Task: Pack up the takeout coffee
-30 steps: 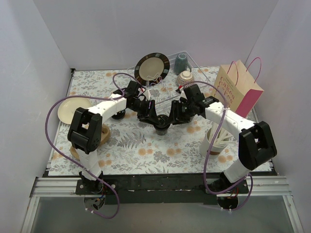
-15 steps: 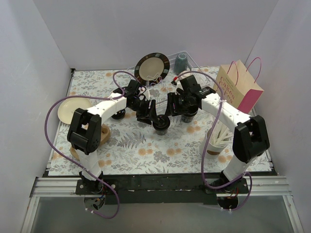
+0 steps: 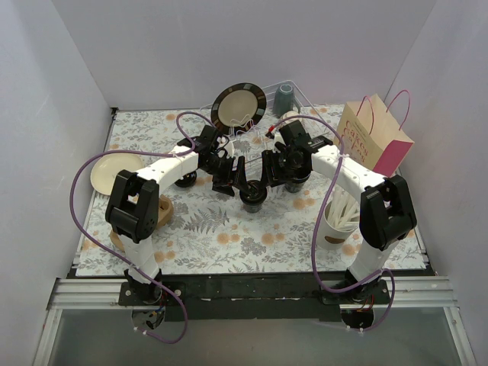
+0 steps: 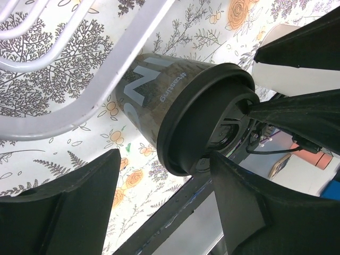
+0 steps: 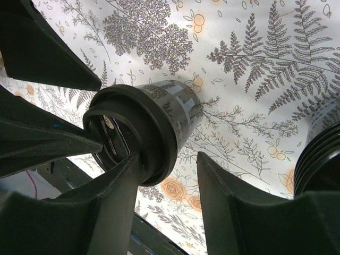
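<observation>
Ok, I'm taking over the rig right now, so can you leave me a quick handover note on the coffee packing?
Left gripper: open, one finger over the lidded black cup, the other out to its left, not clamping it.
Right gripper: open, straddling the same cup's lid from the other side.
Things: that cup stands upright mid-table. A second black cup stands beside the right arm. The paper bag stands upright at the far right.
Done: the lid is on the centre cup.
Left: grasp that cup and carry it to the bag. The bag's inside cannot be seen.

Left pincer (image 4: 162, 159), right pincer (image 5: 167, 156), both agape
</observation>
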`<action>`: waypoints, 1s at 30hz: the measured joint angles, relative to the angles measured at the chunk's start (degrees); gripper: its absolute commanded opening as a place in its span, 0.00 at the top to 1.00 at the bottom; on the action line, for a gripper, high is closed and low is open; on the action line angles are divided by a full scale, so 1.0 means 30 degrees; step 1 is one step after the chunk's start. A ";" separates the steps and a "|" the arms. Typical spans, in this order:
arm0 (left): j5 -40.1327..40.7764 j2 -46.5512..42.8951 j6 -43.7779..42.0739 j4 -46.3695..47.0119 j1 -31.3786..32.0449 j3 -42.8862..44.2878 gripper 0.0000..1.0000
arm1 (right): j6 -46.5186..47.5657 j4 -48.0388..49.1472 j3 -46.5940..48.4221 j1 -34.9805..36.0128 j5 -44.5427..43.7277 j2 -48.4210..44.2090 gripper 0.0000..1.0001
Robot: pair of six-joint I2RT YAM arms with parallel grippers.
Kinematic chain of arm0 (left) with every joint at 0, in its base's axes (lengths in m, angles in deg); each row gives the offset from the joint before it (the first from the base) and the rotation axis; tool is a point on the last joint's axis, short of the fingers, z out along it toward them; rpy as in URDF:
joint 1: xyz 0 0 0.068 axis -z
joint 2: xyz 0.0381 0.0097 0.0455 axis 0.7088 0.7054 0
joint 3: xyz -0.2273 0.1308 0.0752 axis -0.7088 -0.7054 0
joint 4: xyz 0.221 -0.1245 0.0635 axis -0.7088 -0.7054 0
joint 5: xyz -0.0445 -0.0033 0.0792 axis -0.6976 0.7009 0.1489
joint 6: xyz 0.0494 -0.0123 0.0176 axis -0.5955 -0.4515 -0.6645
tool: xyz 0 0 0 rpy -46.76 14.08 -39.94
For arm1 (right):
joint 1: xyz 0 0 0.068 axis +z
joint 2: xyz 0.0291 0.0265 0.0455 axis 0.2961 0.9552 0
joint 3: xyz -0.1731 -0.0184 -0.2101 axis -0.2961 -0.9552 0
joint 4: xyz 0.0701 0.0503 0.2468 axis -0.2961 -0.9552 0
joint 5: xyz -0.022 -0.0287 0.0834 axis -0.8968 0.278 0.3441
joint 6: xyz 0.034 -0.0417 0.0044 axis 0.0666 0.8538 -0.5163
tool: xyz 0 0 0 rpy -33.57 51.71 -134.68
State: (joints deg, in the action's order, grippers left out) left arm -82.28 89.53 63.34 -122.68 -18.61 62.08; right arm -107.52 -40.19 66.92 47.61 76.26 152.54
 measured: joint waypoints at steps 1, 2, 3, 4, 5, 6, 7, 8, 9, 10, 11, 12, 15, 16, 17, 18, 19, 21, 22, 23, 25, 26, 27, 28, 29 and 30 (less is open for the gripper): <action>0.0007 0.0000 0.0022 -0.0022 0.0000 0.0000 0.34 | 0.0000 0.0000 0.0000 0.0000 0.0007 0.0000 0.47; 0.0015 0.0000 0.0029 -0.0036 0.0000 0.0000 0.34 | -0.0015 0.0000 0.0000 0.0000 0.0007 0.0000 0.48; 0.0022 0.0000 0.0029 -0.0044 0.0000 0.0000 0.35 | -0.0029 0.0007 0.0000 0.0000 0.0007 0.0000 0.48; 0.0015 0.0000 0.0029 -0.0044 0.0000 0.0000 0.35 | -0.0058 0.0007 0.0000 0.0000 0.0015 0.0000 0.48; 0.0015 0.0000 0.0029 -0.0029 0.0000 -0.0007 0.36 | -0.0080 0.0007 0.0000 0.0000 0.0036 0.0000 0.49; 0.0015 0.0000 0.0029 -0.0022 0.0000 -0.0015 0.36 | -0.0131 0.0007 0.0000 0.0000 0.0073 0.0000 0.50; 0.0007 -0.0015 0.0029 0.0029 0.0000 -0.0058 0.36 | -0.0146 0.0015 0.0000 0.0000 0.0095 0.0000 0.50; 0.0000 -0.0036 0.0036 0.0036 0.0000 -0.0102 0.36 | -0.0219 0.0022 0.0000 0.0000 0.0146 0.0000 0.50; -0.0007 -0.0058 0.0036 0.0044 0.0000 -0.0124 0.36 | -0.0255 0.0036 -0.0007 0.0000 0.0189 0.0000 0.52; 0.0000 -0.0080 0.0029 0.0087 0.0000 -0.0153 0.36 | -0.0291 0.0044 -0.0007 0.0000 0.0233 0.0000 0.53; 0.0000 -0.0153 0.0036 0.0189 0.0000 -0.0262 0.37 | -0.0364 0.0087 -0.0029 0.0000 0.0291 0.0000 0.54; 0.0000 -0.0211 0.0036 0.0204 0.0000 -0.0342 0.38 | -0.0408 0.0160 -0.0087 0.0000 0.0408 0.0000 0.55; 0.0000 -0.0277 0.0029 0.0342 0.0000 -0.0452 0.40 | -0.0576 0.0539 -0.0240 0.0000 0.0729 0.0000 0.56; -0.0015 -0.0277 0.0044 0.0423 0.0000 -0.0481 0.41 | -0.0605 0.0641 -0.0262 0.0000 0.0772 0.0000 0.56; -0.0087 -0.0277 0.0036 0.0561 0.0000 -0.0546 0.41 | -0.0619 0.0750 -0.0335 0.0000 0.0816 0.0000 0.56; -0.0146 -0.0277 0.0044 0.0634 0.0000 -0.0597 0.42 | -0.0641 0.0816 -0.0401 0.0000 0.0874 0.0000 0.55; -0.0204 -0.0277 0.0044 0.0707 0.0000 -0.0634 0.42 | -0.0663 0.0903 -0.0474 0.0000 0.0925 -0.0007 0.55; -0.0321 -0.0277 0.0051 0.0903 -0.0015 -0.0750 0.43 | -0.0743 0.0925 -0.0495 -0.0015 0.0925 -0.0044 0.51; -0.0379 -0.0277 0.0058 0.0962 -0.0029 -0.0772 0.44 | -0.0831 0.0925 -0.0503 -0.0015 0.0845 -0.0117 0.51; -0.0437 -0.0277 0.0066 0.1027 -0.0036 -0.0823 0.44 | -0.0925 0.0962 -0.0576 -0.0022 0.0714 -0.0211 0.51; -0.0510 -0.0277 0.0080 0.1078 -0.0051 -0.0845 0.44 | -0.1188 0.0998 -0.0882 -0.0073 0.0474 -0.0685 0.51; -0.0532 -0.0277 0.0080 0.1100 -0.0051 -0.0860 0.44 | -0.1290 0.1035 -0.1042 -0.0095 0.0415 -0.0933 0.51; -0.0532 -0.0270 0.0080 0.1107 -0.0051 -0.0867 0.44 | -0.1479 0.1115 -0.1290 -0.0124 0.0342 -0.1304 0.51; -0.0546 -0.0270 0.0080 0.1107 -0.0051 -0.0874 0.45 | -0.1625 0.1180 -0.1596 -0.0175 0.0313 -0.1734 0.51; -0.0554 -0.0270 0.0066 0.1107 -0.0051 -0.0874 0.44 | -0.1829 0.1355 -0.2018 -0.0233 0.0284 -0.2295 0.52; -0.0554 -0.0262 0.0066 0.1115 -0.0051 -0.0874 0.45 | -0.2025 0.1596 -0.2375 -0.0262 0.0299 -0.2739 0.54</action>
State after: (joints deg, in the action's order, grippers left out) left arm -83.94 88.74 63.53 -119.34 -18.76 59.46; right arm -113.60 -35.41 59.79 46.83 77.16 144.32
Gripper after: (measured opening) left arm 0.562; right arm 0.490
